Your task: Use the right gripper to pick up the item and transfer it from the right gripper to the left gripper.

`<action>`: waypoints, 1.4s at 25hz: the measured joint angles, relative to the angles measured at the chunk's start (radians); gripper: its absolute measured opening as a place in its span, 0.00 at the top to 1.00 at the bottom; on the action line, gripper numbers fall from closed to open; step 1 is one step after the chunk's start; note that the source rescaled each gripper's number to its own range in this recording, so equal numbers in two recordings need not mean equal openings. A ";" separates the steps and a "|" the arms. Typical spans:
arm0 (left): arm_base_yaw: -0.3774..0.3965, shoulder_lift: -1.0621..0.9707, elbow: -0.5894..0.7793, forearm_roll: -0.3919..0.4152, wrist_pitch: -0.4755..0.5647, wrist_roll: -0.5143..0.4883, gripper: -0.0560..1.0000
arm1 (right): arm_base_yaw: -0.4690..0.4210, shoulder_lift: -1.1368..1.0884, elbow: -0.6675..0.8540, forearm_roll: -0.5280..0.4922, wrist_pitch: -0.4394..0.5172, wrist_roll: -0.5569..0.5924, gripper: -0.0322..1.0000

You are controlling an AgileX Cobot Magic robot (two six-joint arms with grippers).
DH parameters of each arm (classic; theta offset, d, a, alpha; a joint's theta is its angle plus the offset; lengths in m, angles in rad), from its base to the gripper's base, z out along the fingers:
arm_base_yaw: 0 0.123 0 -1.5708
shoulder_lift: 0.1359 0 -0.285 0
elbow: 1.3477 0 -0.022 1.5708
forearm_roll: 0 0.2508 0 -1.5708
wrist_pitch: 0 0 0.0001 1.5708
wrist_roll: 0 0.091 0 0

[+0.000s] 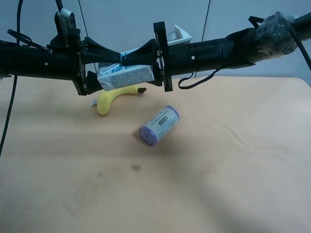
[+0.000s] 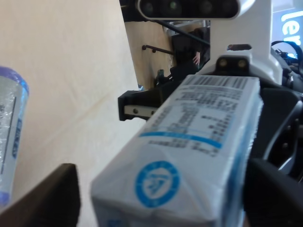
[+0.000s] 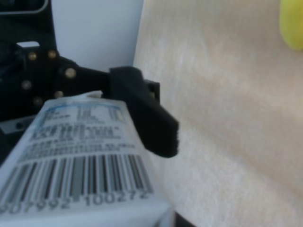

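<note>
The black right gripper [image 1: 133, 65] is clamping the white-and-blue rectangular paper carton [image 1: 127, 75] at eleven o'clock over the tan table [image 1: 218, 160]; the black left gripper [image 1: 109, 68] is straddling it, jaws parted.

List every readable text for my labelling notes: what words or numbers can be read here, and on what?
"907992 100272": under the barcode on the carton, leading digits cut off.
"ler": white letters on a blue sign, cut by the frame.
Fine print on the carton, label on the can: too blurred to read.

A robot lab bench; plain tan table [image 1: 218, 170], bare grey wall [image 1: 126, 19], dangling cables [image 1: 8, 114].
</note>
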State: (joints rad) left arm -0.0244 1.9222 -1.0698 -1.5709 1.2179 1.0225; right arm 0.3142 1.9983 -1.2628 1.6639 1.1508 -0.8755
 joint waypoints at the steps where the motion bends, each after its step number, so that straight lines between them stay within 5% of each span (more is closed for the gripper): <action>1: 0.000 0.000 0.000 -0.006 0.000 -0.001 0.46 | 0.000 0.000 0.000 0.000 -0.007 -0.001 0.97; 5: -0.001 0.000 0.000 -0.026 0.001 -0.036 0.66 | 0.000 0.000 0.000 0.004 -0.010 -0.018 0.97; 31: 0.000 -0.052 0.000 -0.021 -0.012 -0.105 0.75 | 0.000 -0.004 0.000 0.044 0.022 -0.047 0.96; 35: 0.000 -0.052 0.000 -0.025 -0.012 -0.109 0.88 | 0.000 -0.004 0.000 0.044 0.021 -0.048 0.71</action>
State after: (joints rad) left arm -0.0244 1.8700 -1.0702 -1.5957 1.2056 0.9139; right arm 0.3142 1.9944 -1.2628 1.7080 1.1718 -0.9235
